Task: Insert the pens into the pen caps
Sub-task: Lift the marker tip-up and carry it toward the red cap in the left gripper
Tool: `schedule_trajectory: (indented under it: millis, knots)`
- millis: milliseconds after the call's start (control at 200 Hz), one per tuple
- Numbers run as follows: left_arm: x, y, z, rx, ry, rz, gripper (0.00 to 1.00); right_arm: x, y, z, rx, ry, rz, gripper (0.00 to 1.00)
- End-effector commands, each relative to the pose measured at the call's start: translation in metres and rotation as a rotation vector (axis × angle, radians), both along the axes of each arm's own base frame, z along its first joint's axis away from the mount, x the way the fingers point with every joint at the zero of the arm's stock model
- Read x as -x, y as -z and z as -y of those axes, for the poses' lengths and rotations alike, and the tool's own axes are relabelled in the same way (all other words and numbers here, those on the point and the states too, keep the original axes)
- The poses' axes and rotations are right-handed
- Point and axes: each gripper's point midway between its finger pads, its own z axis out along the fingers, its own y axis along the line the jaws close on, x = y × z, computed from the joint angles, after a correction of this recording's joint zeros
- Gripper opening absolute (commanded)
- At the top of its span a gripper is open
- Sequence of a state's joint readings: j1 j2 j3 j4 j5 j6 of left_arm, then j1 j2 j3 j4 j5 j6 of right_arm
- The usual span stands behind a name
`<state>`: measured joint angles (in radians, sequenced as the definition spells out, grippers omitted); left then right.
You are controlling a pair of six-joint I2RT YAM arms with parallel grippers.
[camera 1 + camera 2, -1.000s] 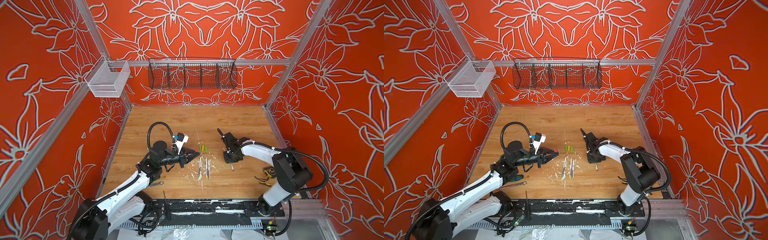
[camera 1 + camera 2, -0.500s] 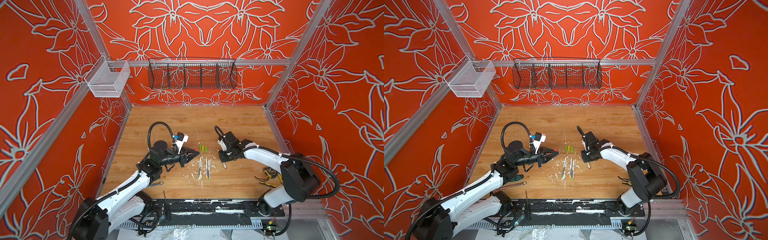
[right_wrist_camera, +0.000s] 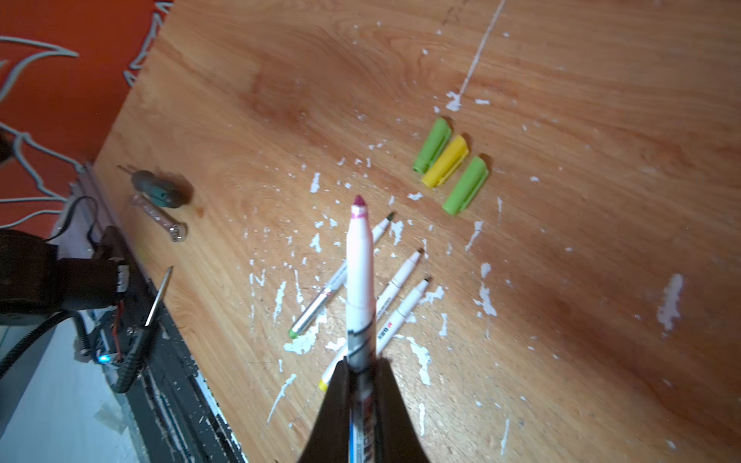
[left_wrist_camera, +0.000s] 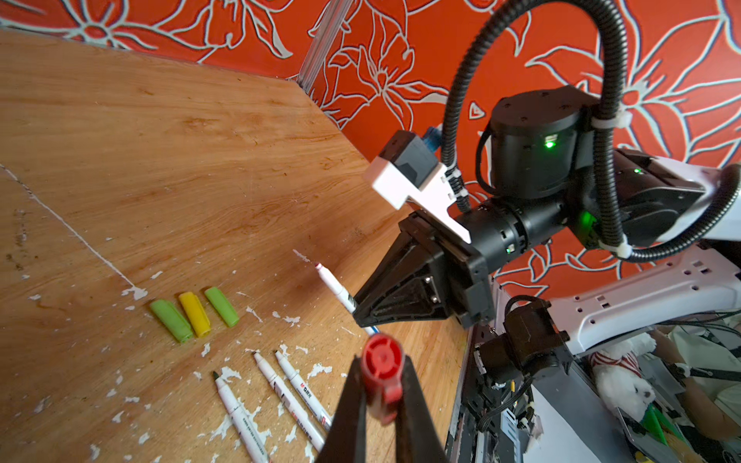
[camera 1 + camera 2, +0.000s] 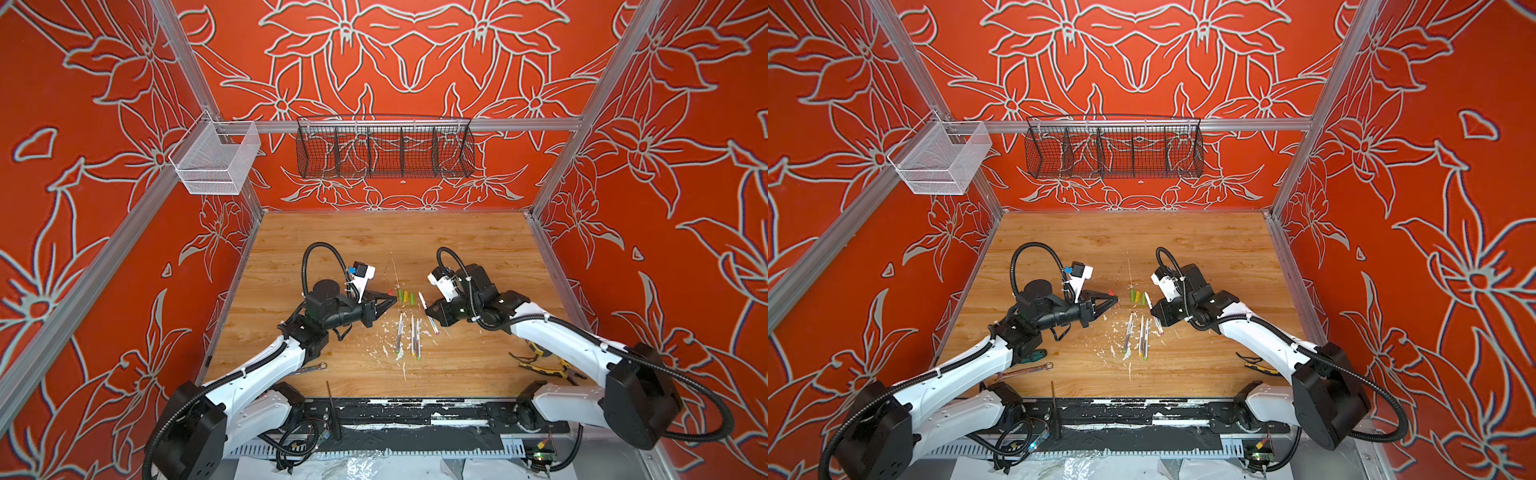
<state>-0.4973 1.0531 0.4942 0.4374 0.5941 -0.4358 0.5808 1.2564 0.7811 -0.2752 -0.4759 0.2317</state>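
Note:
My left gripper (image 4: 381, 362) is shut on a red pen cap (image 4: 381, 366), held above the table left of the middle; the red cap (image 5: 390, 292) shows in both top views. My right gripper (image 3: 361, 366) is shut on a white pen (image 3: 360, 272) with a purple-red tip, which points toward the back of the table. Two green caps (image 4: 171, 320) (image 4: 221, 306) and a yellow cap (image 4: 194, 314) lie side by side on the wood. Three more pens (image 5: 400, 336) (image 5: 412, 338) (image 5: 417, 340) lie just in front of them.
A silver wrench (image 5: 309, 368) lies near the front left, with a green-handled screwdriver (image 3: 160, 192) close by. Yellow-handled pliers (image 5: 544, 365) lie at the front right. A black wire basket (image 5: 384, 149) and a white one (image 5: 214, 160) hang on the walls. White flecks cover the wood.
My right gripper has swung left toward the middle with the pen, ending near the caps. The left arm has stayed still with the red cap.

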Motion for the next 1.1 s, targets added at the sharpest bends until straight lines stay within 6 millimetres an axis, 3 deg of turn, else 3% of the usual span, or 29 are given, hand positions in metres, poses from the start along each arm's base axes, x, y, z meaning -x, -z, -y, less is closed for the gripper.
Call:
schedule_trajectory:
  millis: [0,210,545,776,1096]
  knots:
    - [-0.004,-0.016,0.003,0.046,0.009,0.042,0.00,0.023,-0.020,-0.020,-0.126,-0.146,0.026,0.05]
    - [-0.012,-0.020,-0.004,0.055,-0.029,0.073,0.00,0.041,-0.047,-0.032,-0.246,-0.226,0.064,0.06]
    - [-0.030,-0.035,-0.044,0.234,-0.051,-0.011,0.00,0.056,-0.073,-0.054,-0.362,-0.314,0.114,0.05]
    - [-0.020,-0.043,-0.043,0.214,0.002,-0.059,0.00,0.063,-0.091,-0.074,-0.407,-0.386,0.147,0.05]
    - [0.002,-0.070,-0.039,0.231,0.104,-0.031,0.00,0.071,-0.112,-0.087,-0.455,-0.450,0.182,0.05]
